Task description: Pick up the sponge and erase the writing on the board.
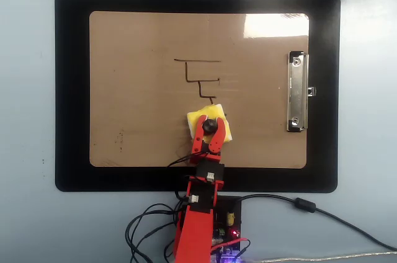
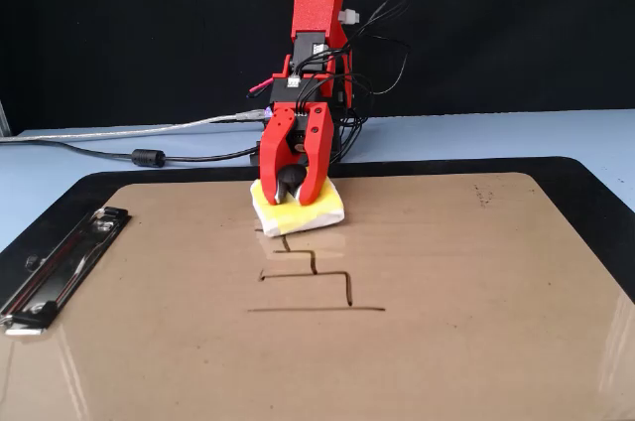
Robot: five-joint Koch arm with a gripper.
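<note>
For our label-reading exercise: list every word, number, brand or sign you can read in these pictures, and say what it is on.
None can be read.
The writing on the board is a stepped line drawing, not letters or numbers.
The metal clip, the sponge held in the gripper, and the black mat show no print.
</note>
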